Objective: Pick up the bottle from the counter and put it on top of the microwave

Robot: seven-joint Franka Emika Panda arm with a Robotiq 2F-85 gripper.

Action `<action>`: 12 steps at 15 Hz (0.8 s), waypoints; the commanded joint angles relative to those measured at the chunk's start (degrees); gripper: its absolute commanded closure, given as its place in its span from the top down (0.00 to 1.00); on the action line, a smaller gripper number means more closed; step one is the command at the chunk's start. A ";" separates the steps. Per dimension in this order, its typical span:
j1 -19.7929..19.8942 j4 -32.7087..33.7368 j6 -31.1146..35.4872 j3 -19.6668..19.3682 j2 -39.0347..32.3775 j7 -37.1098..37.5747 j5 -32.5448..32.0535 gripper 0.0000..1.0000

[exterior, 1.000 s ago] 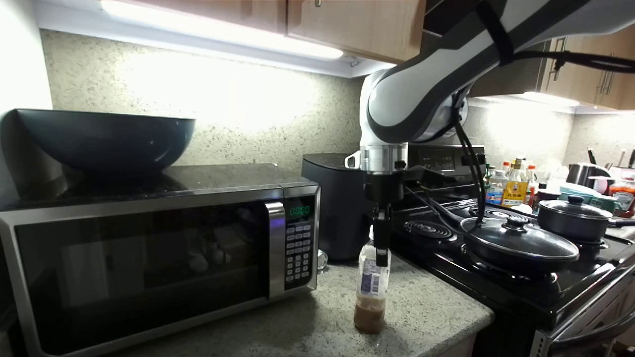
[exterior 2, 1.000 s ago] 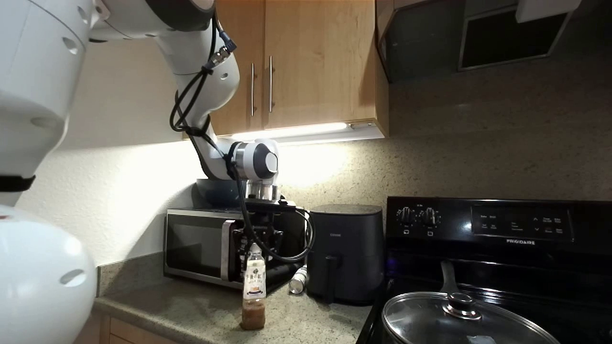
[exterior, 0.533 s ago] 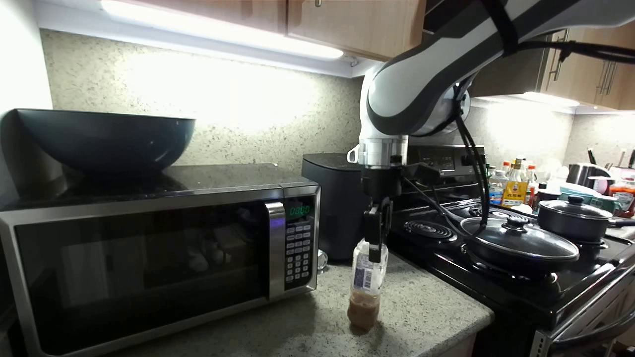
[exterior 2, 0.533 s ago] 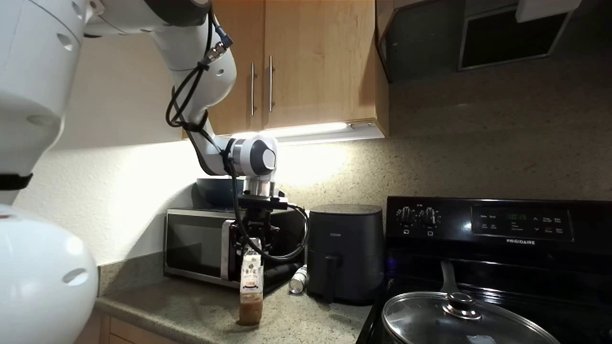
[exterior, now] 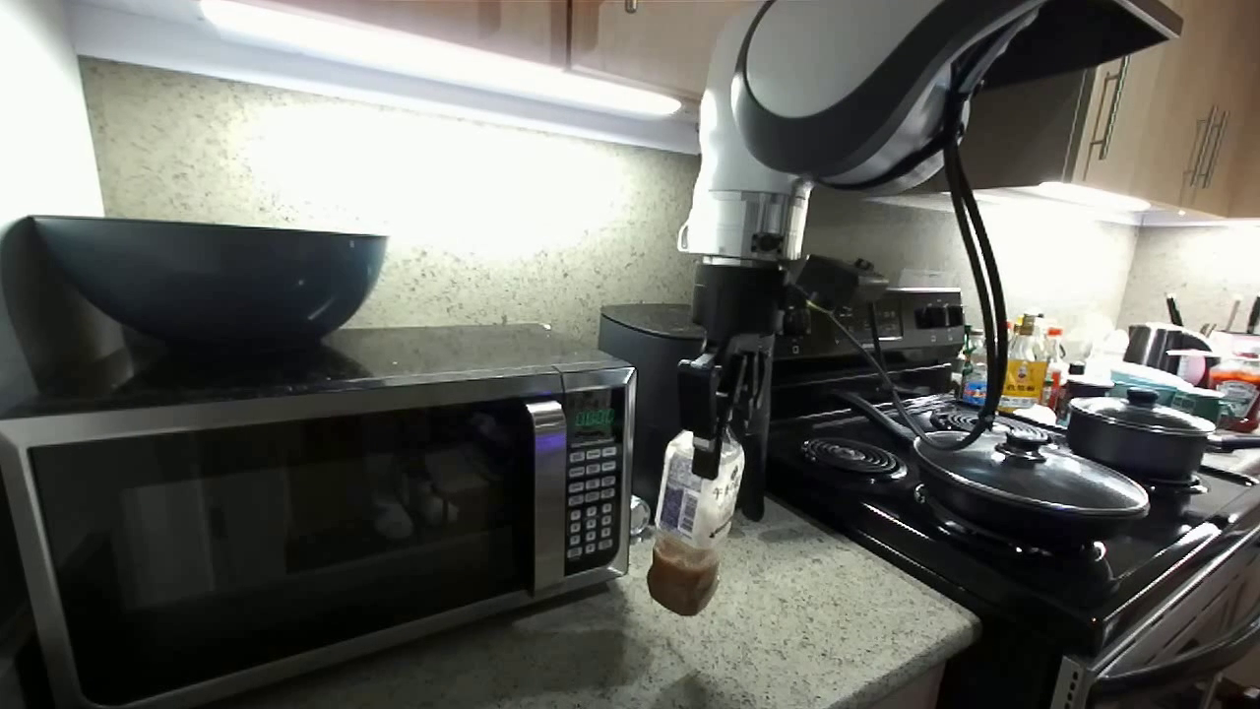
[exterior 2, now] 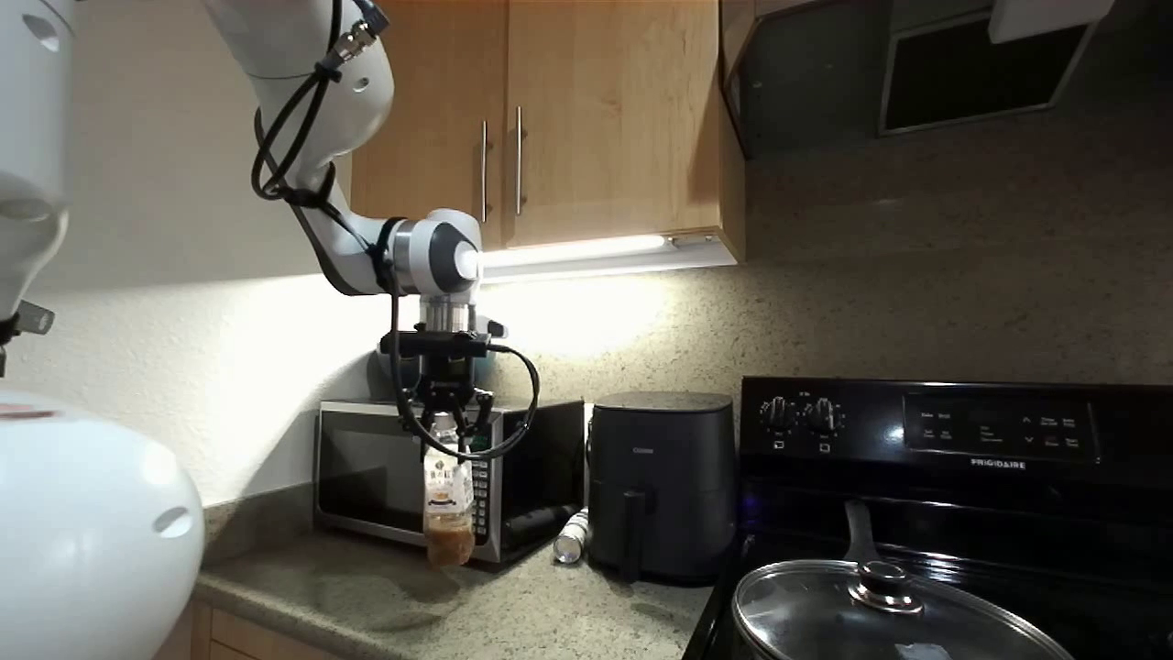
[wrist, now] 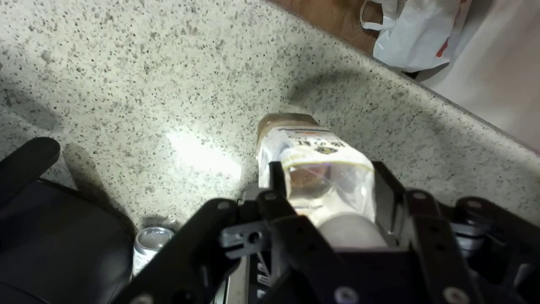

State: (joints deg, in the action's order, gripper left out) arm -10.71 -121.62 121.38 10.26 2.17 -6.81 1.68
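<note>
Grasping a capped clear plastic drink bottle [exterior: 697, 522] by its upper part in the Robotiq gripper [wrist: 330, 179], just right of center in an exterior view, and holding it tilted, base toward frame left, clear of the speckled counter [exterior: 817, 611]. Hanging with base lower than the top of the stainless-steel microwave [exterior: 315, 532], at frame left, so likely to strike its door on a sideways swing made without more height first. Liable, with too steep a rise, to bump the white arm [exterior: 837, 69] against the overhead cabinet [exterior 2: 614, 119], upper center in an exterior view, though hard to judge for depth. Could meet the glossy microwave top edge-first and topple because of the lean, or slip from a light hold on smooth plastic. Might also nudge the big dark bowl [exterior: 212, 281], upper left, if carried too far across. Holding brown liquid [exterior: 682, 576] in the bottle's lower part only, under a cap, so probably slow to spill but prone to sloshing. Impossible to see past the rim into the bowl, into the lidded frying pan [exterior: 1029, 492] and lidded saucepan [exterior: 1137, 448] at right, or into the dark air fryer [exterior 2: 662, 486], right of center in an exterior view.
</note>
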 commanded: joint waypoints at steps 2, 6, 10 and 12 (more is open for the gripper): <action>0.25 0.16 -0.14 -0.19 -0.85 0.03 -0.01 0.26; -0.92 2.02 2.27 1.03 0.82 1.80 -5.17 0.26; -2.11 7.15 5.01 2.84 2.71 6.75 -13.67 0.26; -2.43 10.20 5.57 3.79 3.27 10.35 -16.87 0.26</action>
State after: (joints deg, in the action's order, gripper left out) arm -12.90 -114.32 125.21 12.87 3.71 -1.38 -10.17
